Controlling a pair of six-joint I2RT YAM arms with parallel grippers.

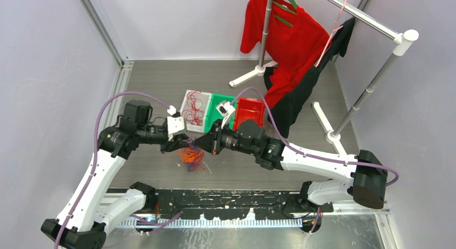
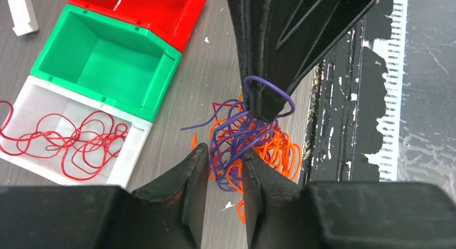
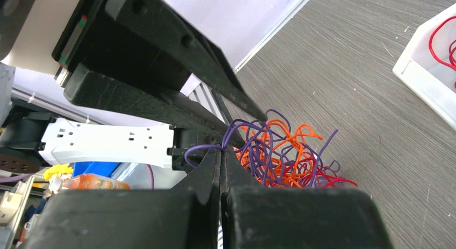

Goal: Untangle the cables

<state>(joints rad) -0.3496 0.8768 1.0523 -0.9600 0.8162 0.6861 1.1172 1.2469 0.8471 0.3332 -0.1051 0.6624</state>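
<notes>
The right gripper [image 3: 221,152] is pinched fully closed on a single purple cable [image 3: 201,148], holding one loop of it up out of the tangle [image 3: 279,157]. That looks like a grip chosen to single out one colour. The left gripper [image 2: 225,160] faces it from the other side with its jaws a little apart. They straddle purple and orange strands without clamping them, probably to brace the mass or to take a second hold while the purple is drawn free. Both tips meet just above the tangle, which sits on the table [image 2: 199,71] between the two arms, with purple, orange and a little red still knotted together.

Beyond it stand three bins side by side. The white bin [image 2: 134,152] already holds loose red cables [image 2: 80,147], while the green bin [image 2: 156,77] and red bin [image 2: 183,23] show nothing inside. They are likely meant for sorting by colour.
</notes>
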